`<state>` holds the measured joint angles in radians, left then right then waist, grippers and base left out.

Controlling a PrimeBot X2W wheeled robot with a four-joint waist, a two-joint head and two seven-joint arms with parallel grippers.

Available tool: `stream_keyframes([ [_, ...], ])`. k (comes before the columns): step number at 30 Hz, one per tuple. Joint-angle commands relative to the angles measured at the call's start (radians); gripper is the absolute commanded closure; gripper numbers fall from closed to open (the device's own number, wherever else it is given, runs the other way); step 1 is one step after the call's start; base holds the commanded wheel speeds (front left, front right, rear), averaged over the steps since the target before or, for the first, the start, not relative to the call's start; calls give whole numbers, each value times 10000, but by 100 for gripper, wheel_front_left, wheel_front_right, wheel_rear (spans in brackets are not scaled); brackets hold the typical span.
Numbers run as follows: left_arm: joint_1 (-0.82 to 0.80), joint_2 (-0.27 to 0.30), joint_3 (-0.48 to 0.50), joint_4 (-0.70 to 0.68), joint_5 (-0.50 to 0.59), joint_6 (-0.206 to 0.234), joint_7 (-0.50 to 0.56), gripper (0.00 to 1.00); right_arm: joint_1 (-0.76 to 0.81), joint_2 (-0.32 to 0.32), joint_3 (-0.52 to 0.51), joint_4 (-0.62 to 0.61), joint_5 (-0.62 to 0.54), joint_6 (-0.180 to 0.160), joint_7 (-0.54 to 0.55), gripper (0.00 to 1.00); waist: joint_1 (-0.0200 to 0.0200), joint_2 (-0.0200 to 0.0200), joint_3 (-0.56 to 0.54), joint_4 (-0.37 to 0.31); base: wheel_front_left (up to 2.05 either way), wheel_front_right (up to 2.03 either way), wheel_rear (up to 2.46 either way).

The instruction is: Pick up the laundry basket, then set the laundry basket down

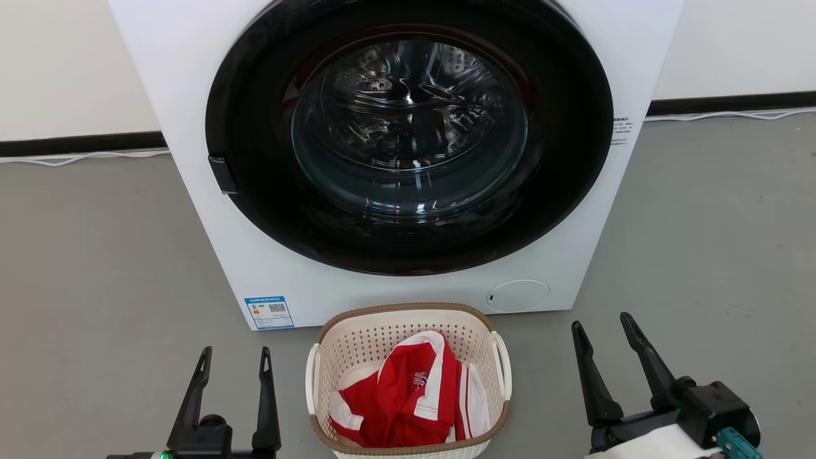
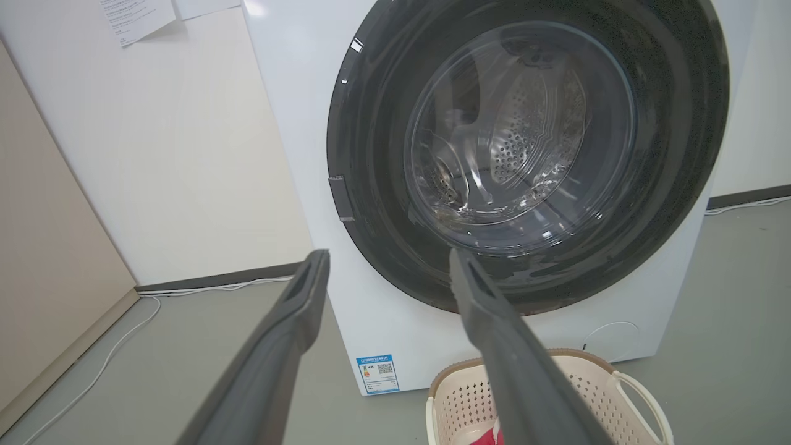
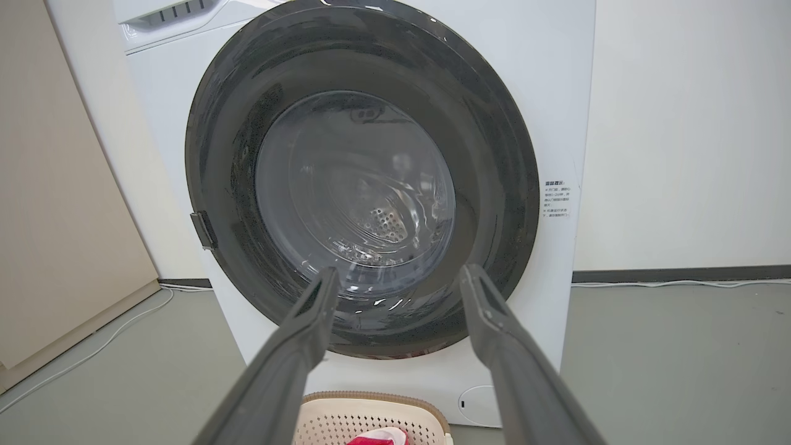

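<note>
You see the laundry basket (image 1: 376, 341) on the floor (image 1: 95, 268) between your left jaws and right jaws, both spread open and empty.

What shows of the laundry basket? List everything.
The laundry basket is small, rounded-rectangular, cream-white perforated plastic by its look, with a brown woven-look rim and white loop handles on two sides. It stands upright on the grey floor, just before the washing machine, holding a crumpled red-and-white garment. The left gripper and right gripper flank it, jaws open, touching nothing.

One laundry basket (image 1: 366, 338), one washer (image 1: 191, 95), one red garment (image 1: 401, 395).
</note>
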<state>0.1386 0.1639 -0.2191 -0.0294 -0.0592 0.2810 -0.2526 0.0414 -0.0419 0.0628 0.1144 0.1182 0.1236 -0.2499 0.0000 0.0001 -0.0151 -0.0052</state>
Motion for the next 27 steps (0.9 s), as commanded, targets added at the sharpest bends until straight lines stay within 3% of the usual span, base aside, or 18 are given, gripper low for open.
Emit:
stream_keyframes([
  [1,-243,9,376,-291,96,-8,-91,0,-142,-83,214,-289,-76,71,-118,0,0,-1,11,8,0,0,0],
  [16,-209,-210,562,-256,93,-200,-91,0,-148,-83,105,-143,71,71,-118,0,0,-1,280,23,0,0,0],
  [27,-1190,-488,891,413,-236,-696,-91,0,-1262,-83,-131,581,7,71,-118,0,0,-1,1913,66,0,0,0],
])
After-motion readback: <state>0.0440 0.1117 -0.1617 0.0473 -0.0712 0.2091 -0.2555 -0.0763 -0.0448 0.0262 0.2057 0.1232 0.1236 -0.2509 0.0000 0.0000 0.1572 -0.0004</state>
